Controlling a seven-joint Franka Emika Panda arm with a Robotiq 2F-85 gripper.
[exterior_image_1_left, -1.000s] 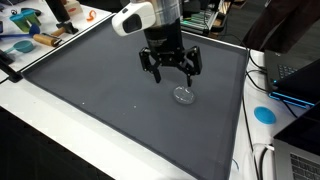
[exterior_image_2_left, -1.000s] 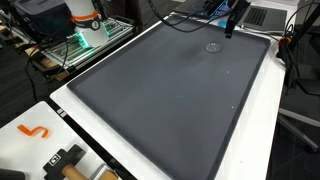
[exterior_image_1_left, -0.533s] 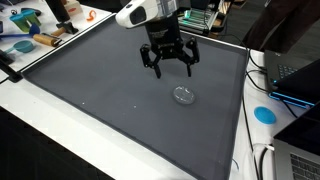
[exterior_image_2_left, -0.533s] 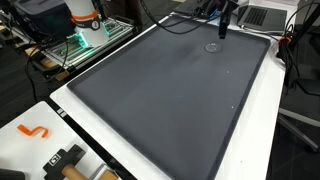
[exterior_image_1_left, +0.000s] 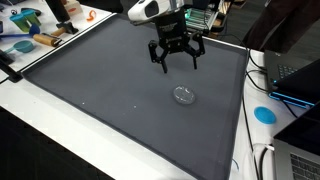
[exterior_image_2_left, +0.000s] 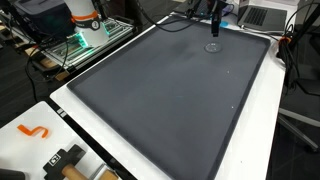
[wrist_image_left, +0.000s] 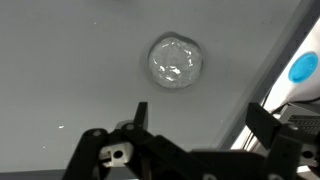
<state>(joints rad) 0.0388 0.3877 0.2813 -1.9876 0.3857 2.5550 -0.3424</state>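
Tool (exterior_image_1_left: 178, 62) about as high as before, well apart from one clear lid (exterior_image_1_left: 183, 95)

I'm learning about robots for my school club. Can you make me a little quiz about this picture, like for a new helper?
1. True or false: the pincer is holding the small clear round thing.
2. What does the small clear round thing lie on? A) the grey mat B) a plate C) a wooden board
3. Fill in the gap: the pincer's jaws stand ____.

Key: 1 false, the pincer hangs above it, empty and apart from it. 2 A. 3 open.
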